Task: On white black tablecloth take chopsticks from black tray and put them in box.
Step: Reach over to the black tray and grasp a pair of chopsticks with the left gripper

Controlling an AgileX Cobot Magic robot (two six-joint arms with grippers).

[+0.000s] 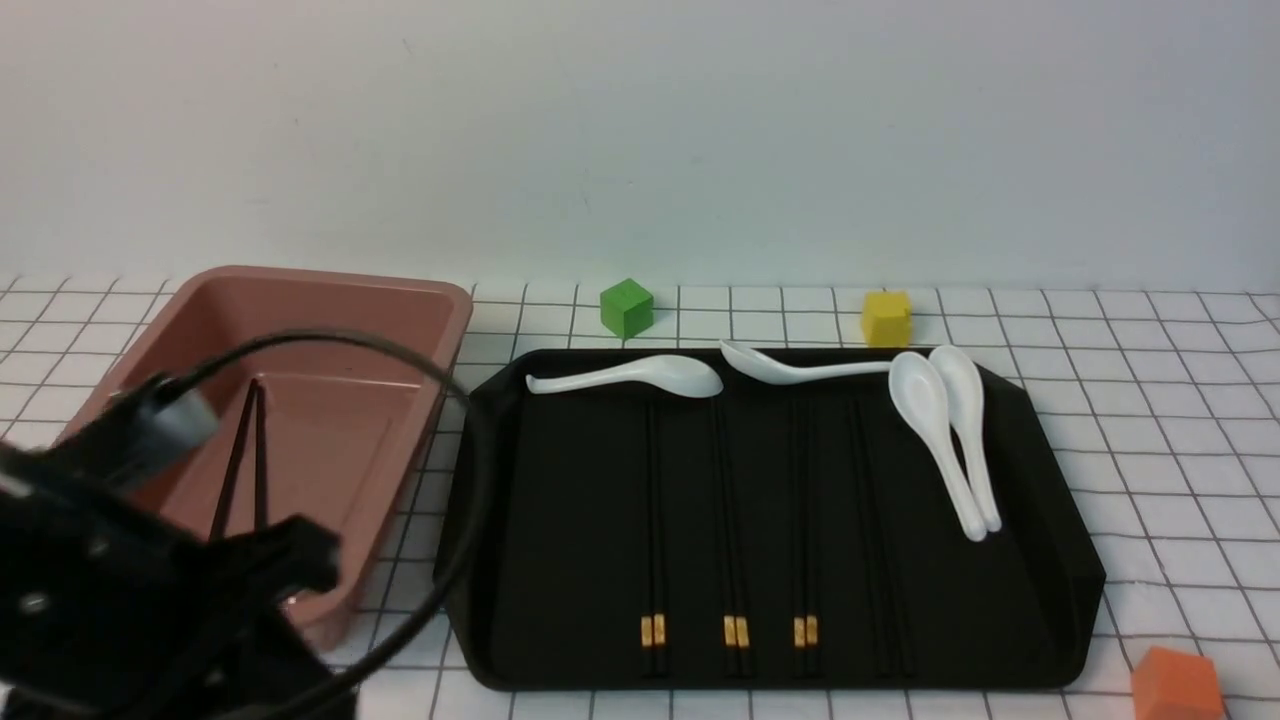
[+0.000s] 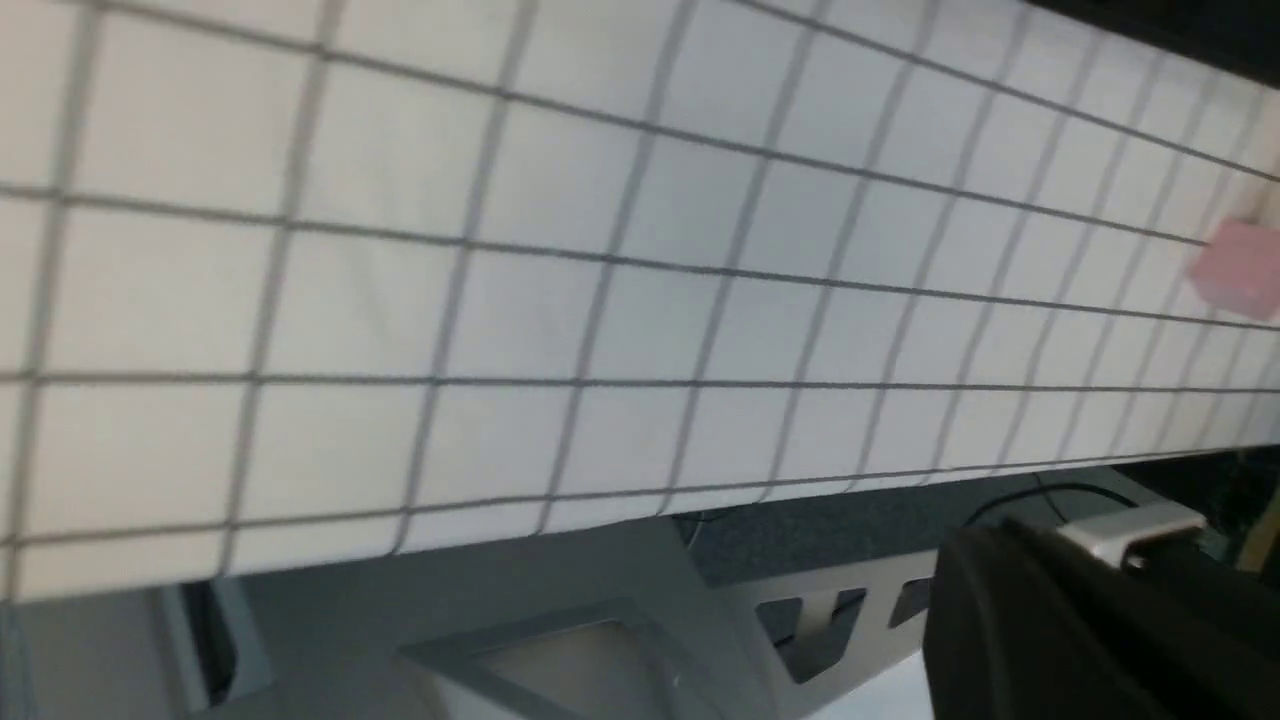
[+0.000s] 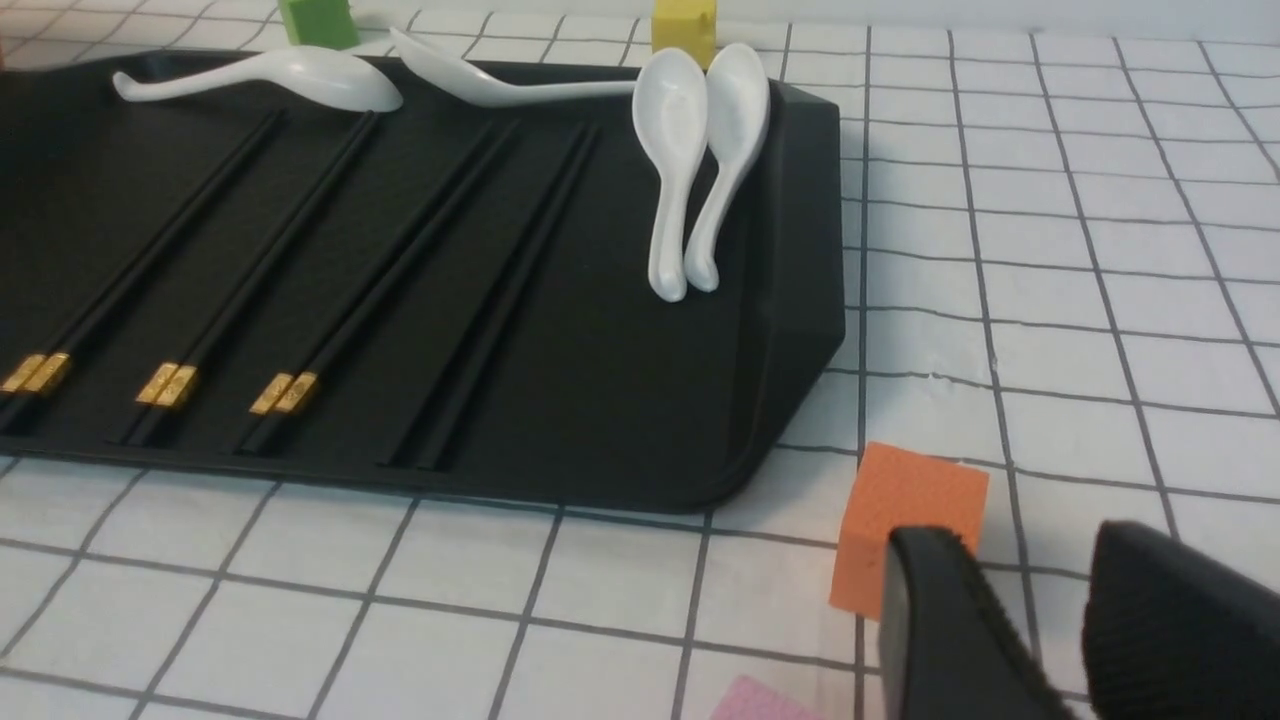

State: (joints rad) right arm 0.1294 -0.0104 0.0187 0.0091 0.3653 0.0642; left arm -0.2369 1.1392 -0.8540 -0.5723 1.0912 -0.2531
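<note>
The black tray (image 1: pixel 1040 560) lies mid-table on the gridded tablecloth (image 1: pixel 1180 400). Several pairs of black chopsticks (image 1: pixel 735 520) lie side by side in it, and three pairs show gold bands at the near end. The right wrist view shows the same chopsticks (image 3: pixel 270 250) on the tray (image 3: pixel 640 420). The pink box (image 1: pixel 400 300) stands left of the tray with one pair of chopsticks (image 1: pixel 243 450) inside. My left arm (image 1: pixel 120 610) hangs low in front of the box. Only a dark mass of the left gripper (image 2: pixel 1010 600) shows, with nothing seen in it. My right gripper (image 3: pixel 1025 540) is open over the cloth beside an orange cube (image 3: pixel 905 520).
Several white spoons (image 1: pixel 940 430) lie along the tray's far and right side. A green cube (image 1: pixel 627 306) and a yellow cube (image 1: pixel 886 317) stand behind the tray, and the orange cube (image 1: pixel 1178 682) sits at its near right. A pink block (image 2: pixel 1240 270) lies near the table's front edge (image 2: pixel 600 530).
</note>
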